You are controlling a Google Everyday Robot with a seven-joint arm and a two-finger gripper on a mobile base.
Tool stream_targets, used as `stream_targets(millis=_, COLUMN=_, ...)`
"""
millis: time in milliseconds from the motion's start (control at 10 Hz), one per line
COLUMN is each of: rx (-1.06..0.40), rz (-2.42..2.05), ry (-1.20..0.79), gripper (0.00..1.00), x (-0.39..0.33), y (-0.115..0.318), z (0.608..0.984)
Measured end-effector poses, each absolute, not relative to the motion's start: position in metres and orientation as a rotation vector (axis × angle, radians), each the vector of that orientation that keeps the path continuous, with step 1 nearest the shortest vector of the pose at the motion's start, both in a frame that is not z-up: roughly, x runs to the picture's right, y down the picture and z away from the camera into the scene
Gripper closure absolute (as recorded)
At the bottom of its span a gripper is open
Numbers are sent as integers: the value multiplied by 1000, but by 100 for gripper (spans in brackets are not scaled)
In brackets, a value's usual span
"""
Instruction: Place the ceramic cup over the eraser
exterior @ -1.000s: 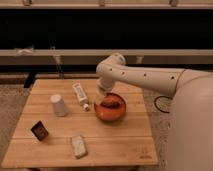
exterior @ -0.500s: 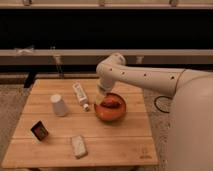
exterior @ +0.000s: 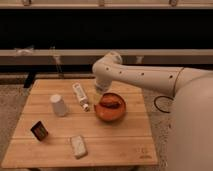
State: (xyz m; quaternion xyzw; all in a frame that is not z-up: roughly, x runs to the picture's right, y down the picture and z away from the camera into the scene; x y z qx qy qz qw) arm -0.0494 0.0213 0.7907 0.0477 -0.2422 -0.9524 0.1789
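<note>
Nearest to us, on the front of the wooden table (exterior: 125, 145), lies a pale block (exterior: 78, 146), and just behind it to the left sits the eraser (exterior: 39, 130), dark with a brown edge, near the table's left side. Further back on the left stands the cup (exterior: 58, 105), alone, well apart from the eraser and near the white tube (exterior: 80, 96). We judge the cup light, stiff and breakable, with a smooth glaze that may slip. Its taper means a pinch across the sides could slide toward the narrow end, so we would take it low across the body, squarely, with modest force. The eraser is smaller, so the cup should cover it if set down mouth-first. The mouth faces down now.

To the right is the orange bowl (exterior: 107, 117), holding something dark we cannot identify. The gripper (exterior: 96, 96) hangs between tube and bowl, well apart from the cup and holding nothing we can see. Whether it is released or clenched we cannot tell, as the arm (exterior: 145, 77) above it masks it. The robot's body is cut off at right.
</note>
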Motion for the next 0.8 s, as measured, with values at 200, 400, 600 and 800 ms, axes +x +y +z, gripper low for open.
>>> stream_targets(millis=200, rx=196, rz=-2809, ry=-712, gripper=20, x=-98, y=16, z=783)
stream_targets(millis=400, rx=262, rz=-2918, ry=-763, gripper=20, x=-147, y=16, z=779)
stream_targets(millis=600, rx=320, rz=-3005, ry=-828, gripper=20, x=-181, y=20, z=780)
stream_targets(millis=800, rx=358, rz=-3052, ry=-865, gripper=20, x=-204, y=23, z=781)
